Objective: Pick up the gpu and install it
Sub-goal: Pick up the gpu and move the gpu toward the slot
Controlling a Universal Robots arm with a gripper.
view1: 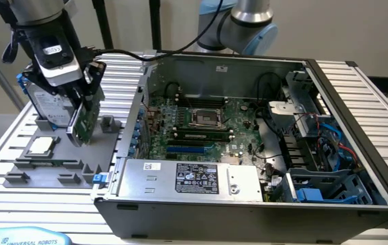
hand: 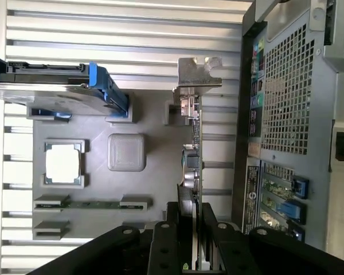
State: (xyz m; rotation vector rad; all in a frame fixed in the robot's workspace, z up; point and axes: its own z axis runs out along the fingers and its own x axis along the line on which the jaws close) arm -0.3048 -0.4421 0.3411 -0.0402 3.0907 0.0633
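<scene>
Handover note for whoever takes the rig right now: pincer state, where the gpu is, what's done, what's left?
Pincer: shut on the gpu, which it holds upright on edge.
Gpu: over the grey parts tray, beside the open computer case. I cannot tell whether it has cleared its holder.
Done: card gripped.
Left: the install. The card is outside the case, away from the motherboard.
</scene>
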